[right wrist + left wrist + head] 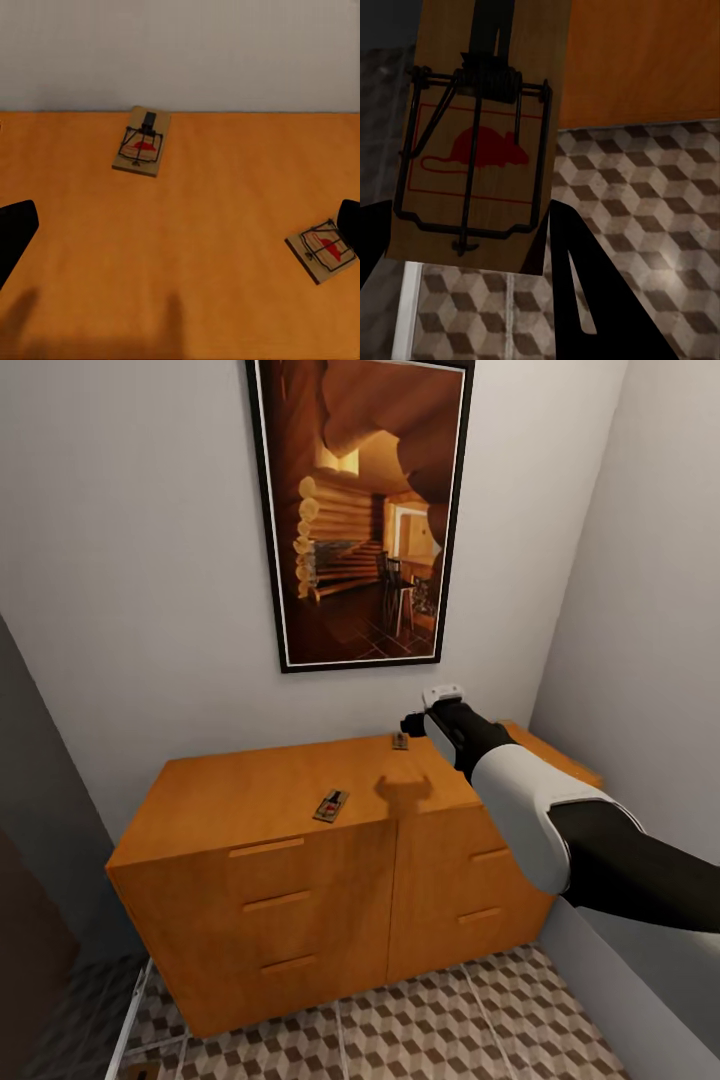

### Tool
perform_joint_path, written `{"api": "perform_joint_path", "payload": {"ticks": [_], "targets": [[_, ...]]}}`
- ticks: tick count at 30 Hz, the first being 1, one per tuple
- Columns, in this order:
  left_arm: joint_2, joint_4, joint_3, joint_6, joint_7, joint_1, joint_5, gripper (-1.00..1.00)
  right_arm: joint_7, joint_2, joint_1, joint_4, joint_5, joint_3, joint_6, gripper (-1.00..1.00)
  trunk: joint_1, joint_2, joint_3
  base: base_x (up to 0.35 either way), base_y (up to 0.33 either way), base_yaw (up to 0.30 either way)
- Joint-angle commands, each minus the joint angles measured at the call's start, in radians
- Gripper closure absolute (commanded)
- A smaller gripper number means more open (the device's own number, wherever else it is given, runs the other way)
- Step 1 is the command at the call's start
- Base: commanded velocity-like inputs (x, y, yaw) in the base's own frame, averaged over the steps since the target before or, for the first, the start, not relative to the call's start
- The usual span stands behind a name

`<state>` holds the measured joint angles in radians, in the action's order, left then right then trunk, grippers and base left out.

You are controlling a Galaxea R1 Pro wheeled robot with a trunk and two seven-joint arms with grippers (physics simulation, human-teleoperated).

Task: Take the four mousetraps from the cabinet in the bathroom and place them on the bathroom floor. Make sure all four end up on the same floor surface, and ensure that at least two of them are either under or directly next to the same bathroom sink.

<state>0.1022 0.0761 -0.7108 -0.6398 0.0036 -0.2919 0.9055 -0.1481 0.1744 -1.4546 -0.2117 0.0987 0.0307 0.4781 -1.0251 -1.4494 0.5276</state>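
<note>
- three mousetraps lie flat on the cabinet (pixel 250 800) top: a front trap (pixel 331 805) near the front edge, about mid-width, a back trap (pixel 400 741) close to the wall, and a right trap hidden behind the right gripper in the head view.
- in the right wrist view the back trap (pixel 142 141) sits just short of the wall, and the right trap (pixel 324 250) lies well apart from it, partly behind one dark fingertip.
- a fourth trap (pixel 480 135) fills the left wrist view, red mouse mark and dark spring facing the camera. it stands between the left gripper (pixel 457 255) fingers, which are closed against its sides, so it is pinched there above the floor.
- the right gripper (pixel 412 724) hangs over the cabinet top beside the back trap, not touching any trap. its fingers (pixel 16 232) are spread wide, with bare wood between them.
- its shadow falls on the top near the front edge, right of the front trap.
- all six drawers look closed.
- the floor (pixel 450 1020) of cube-pattern tiles runs in front of the cabinet; the trap in the left gripper shows above it at the lower left edge of the head view, partly cut off.
- a framed picture (pixel 360 510) of a log interior hangs on the wall above the cabinet.
</note>
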Motion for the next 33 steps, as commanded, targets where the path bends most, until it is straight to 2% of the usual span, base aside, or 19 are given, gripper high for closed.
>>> {"api": "perform_joint_path", "payload": {"ticks": [1,6,9,33], "targets": [[-0.001,0.002,-0.007,-0.003,0.006,-0.001,0.000,1.00,0.001,0.000,0.006,-0.001,0.011,0.003,-0.006,-1.00,0.000,-0.001,0.001,0.000,0.000,0.000],[-0.001,0.002,-0.007,-0.003,0.006,-0.001,0.000,1.00,0.000,0.000,0.043,0.037,0.011,0.002,-0.141,-1.00,0.000,-0.001,0.001,0.000,0.000,0.000],[-0.001,0.002,-0.007,-0.002,0.006,-0.001,0.000,1.00,-0.001,0.000,0.050,0.053,0.012,0.003,-0.177,-1.00,0.000,-0.001,0.001,0.000,0.000,0.000],[-0.010,0.002,-0.007,-0.002,0.006,-0.001,0.000,1.00,-0.002,0.000,0.052,0.063,0.012,0.002,-0.197,-1.00,0.000,-0.001,0.001,0.000,0.000,0.000]]}}
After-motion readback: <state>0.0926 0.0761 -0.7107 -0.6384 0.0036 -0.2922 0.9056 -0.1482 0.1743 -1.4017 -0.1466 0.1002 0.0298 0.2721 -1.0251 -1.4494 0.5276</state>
